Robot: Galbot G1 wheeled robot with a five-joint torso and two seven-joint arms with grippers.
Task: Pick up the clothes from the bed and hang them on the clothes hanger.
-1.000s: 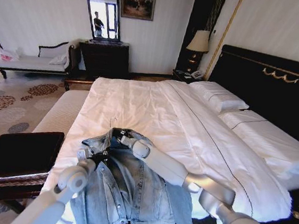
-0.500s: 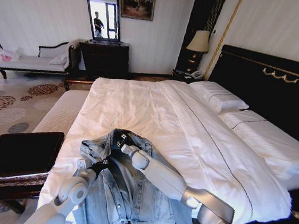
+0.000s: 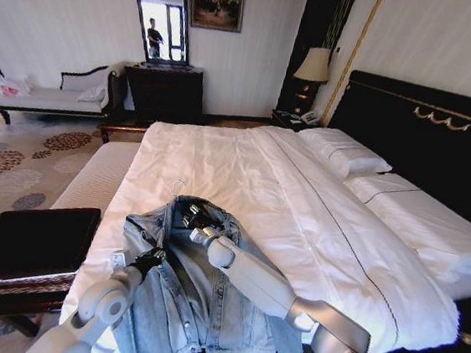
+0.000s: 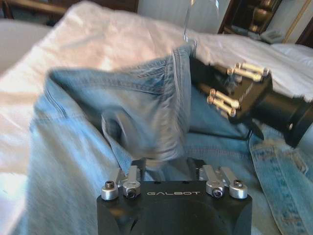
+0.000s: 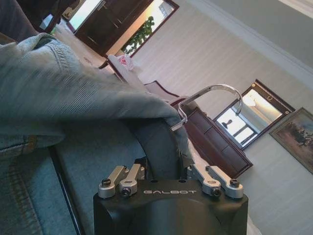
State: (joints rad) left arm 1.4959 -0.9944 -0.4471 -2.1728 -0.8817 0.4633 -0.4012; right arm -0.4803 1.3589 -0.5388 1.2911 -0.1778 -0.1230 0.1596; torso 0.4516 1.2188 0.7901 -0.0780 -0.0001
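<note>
The clothes, a light-blue denim jacket [image 3: 206, 300], lie at the foot of the bed [image 3: 245, 161], front up. The clothes hanger sits inside the collar, and its silver hook [image 3: 178, 189] pokes out toward the far wall. My left gripper [image 3: 149, 258] is letting go of a raised fold of the jacket's left front [image 4: 146, 122]. My right gripper [image 3: 193, 218] is shut on the hanger's black body, just below the hook [image 5: 210, 95]. The hanger's black body is mostly hidden under the denim.
A dark bench [image 3: 26, 243] stands at the left of the bed's foot. White pillows [image 3: 344, 150] lie against the black headboard [image 3: 425, 137] at the right. A dresser [image 3: 164, 93] and a white chaise [image 3: 50, 98] stand by the far wall.
The collar has been pulled a little toward the far wall, and the hook shows above it again. My left gripper has dropped back slightly, letting go of the fold.
</note>
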